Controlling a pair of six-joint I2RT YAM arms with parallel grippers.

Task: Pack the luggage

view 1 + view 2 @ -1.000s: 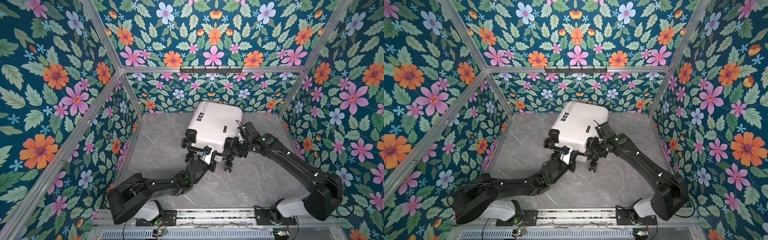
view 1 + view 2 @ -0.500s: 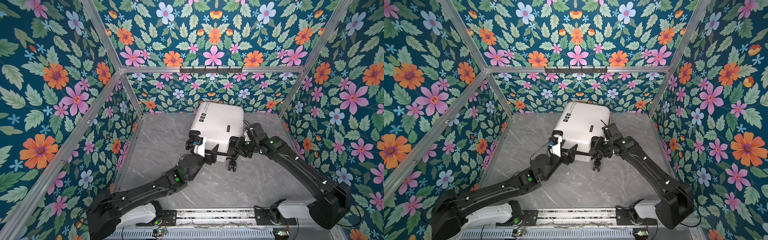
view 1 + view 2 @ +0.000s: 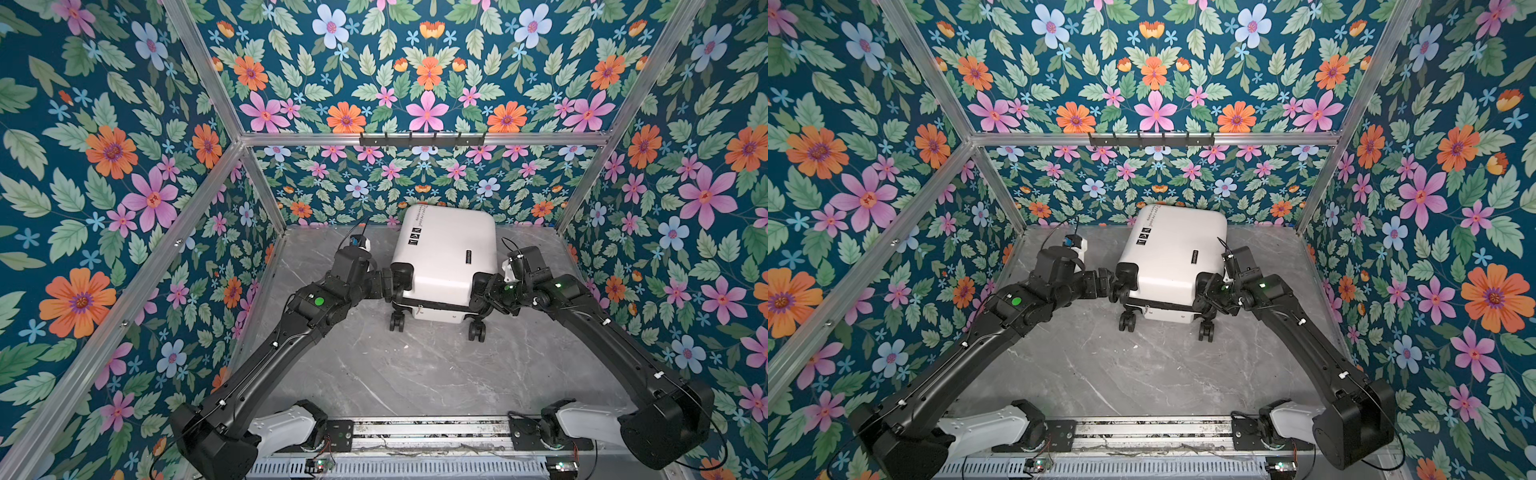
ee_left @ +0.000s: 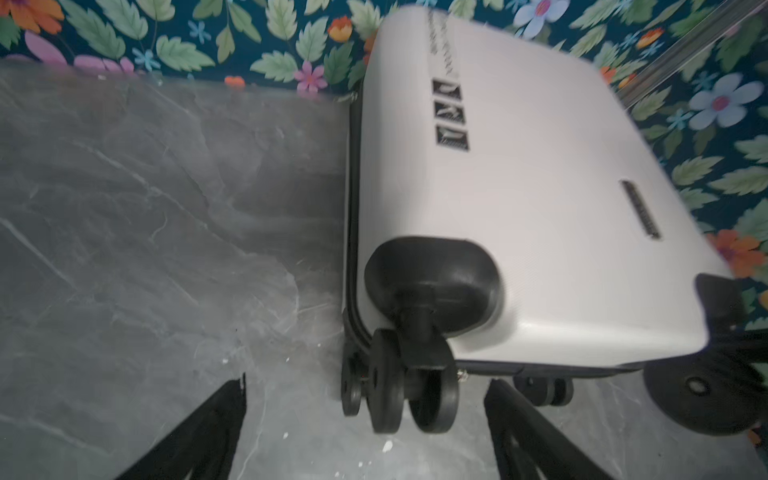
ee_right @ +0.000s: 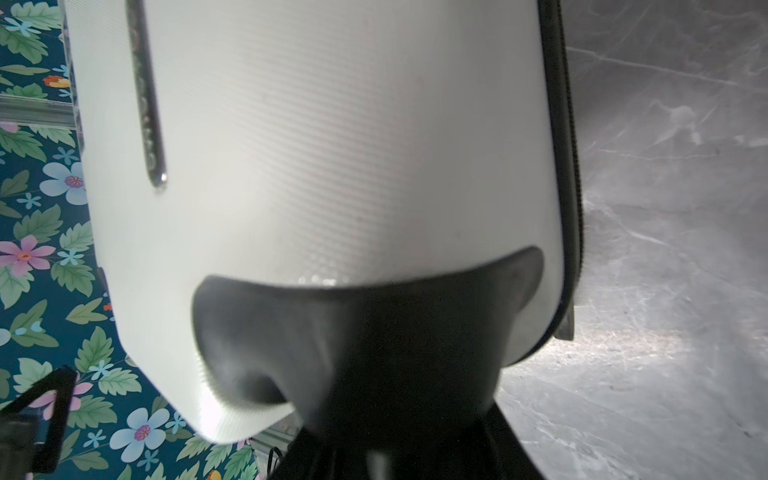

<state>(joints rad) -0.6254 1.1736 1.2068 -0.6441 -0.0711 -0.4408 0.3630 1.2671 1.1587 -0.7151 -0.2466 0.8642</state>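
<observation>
Though illegible, black print (image 3: 416, 238) on luggage (image 3: 451, 270)

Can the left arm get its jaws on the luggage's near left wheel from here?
Probably yes: the left gripper has its jaws open, and the wheel of the luggage sits just ahead between them, with nothing in the way.

Bright, even; wrist views perhaps blurred

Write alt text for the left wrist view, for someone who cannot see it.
White luggage lies closed on the grey table, black spinner wheels toward the camera. The left pincer is open, its fingers apart at either side of the nearest wheel, not touching it.
</observation>
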